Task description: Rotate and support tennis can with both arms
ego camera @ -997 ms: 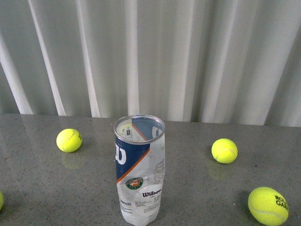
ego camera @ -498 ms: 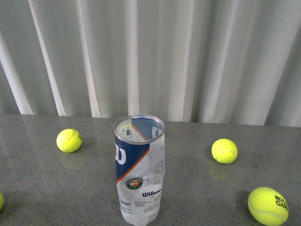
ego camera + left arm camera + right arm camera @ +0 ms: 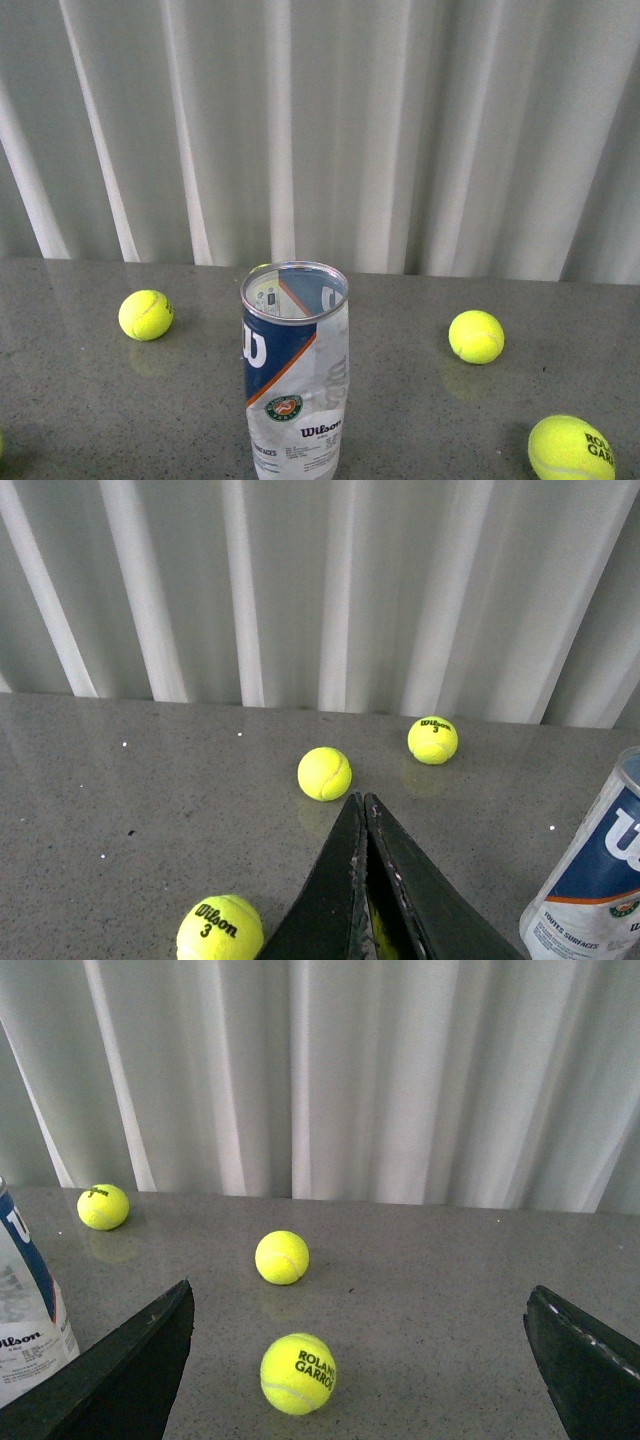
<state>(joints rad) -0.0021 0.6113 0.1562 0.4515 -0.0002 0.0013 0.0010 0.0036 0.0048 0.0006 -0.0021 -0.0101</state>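
The tennis can (image 3: 295,370) stands upright on the grey table, open end up, with a silver rim and a navy, white and orange Wilson label. No arm shows in the front view. My left gripper (image 3: 361,800) is shut and empty above the table, and the can (image 3: 595,880) stands apart from it at the frame's edge. My right gripper (image 3: 360,1288) is wide open and empty. The can (image 3: 25,1300) stands just outside one of its fingers (image 3: 130,1360).
Yellow-green tennis balls lie on the grey table (image 3: 80,400): two left of the can (image 3: 146,315), two to its right (image 3: 476,336) (image 3: 571,448). A Roland Garros ball (image 3: 298,1373) lies between the right gripper's open fingers. White curtains hang behind the table.
The whole scene sits slightly lower in the front view than before. The can and balls keep their places relative to each other.
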